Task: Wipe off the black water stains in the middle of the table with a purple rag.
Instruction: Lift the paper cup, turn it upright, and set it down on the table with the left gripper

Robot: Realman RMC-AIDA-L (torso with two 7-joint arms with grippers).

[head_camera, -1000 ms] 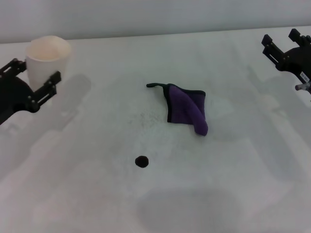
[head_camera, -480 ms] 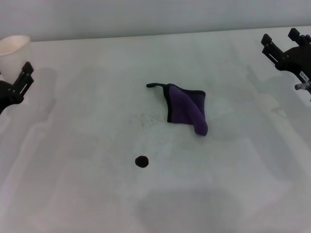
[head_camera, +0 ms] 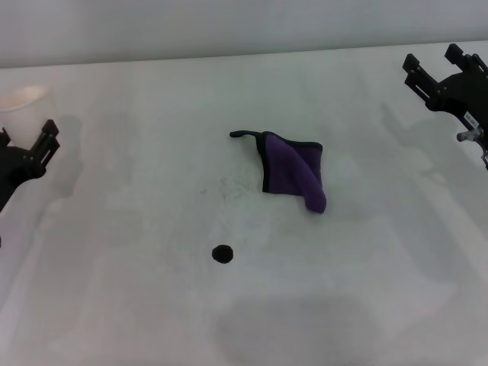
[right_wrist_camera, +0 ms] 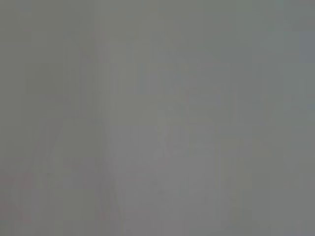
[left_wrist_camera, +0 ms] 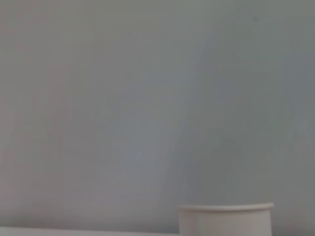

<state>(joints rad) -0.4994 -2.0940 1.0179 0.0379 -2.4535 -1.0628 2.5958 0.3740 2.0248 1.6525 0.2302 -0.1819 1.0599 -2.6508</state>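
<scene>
A: What sits nearest on the bench?

B: The black stain, one small round blot. Take it as the landmark: nothing touches it, and bare white surface lies all around it.

A: And the purple rag?

B: Beyond the stain and off to its right, clear of it. It lies folded flat on the bench, its black edging showing and a thin black loop pointing away from one far corner.

A: Where are the arms?

B: Both well apart from the stain. The left gripper is far out to the stain's left, at the edge of the head view, and its fingers stand spread wide with a white paper cup held between them. The right gripper is far to the stain's right and farther back, also spread wide and holding nothing.

A: Anything else back there?

B: Only the white paper cup, held in the left gripper. The left wrist view shows its rim against a plain grey wall.
</scene>
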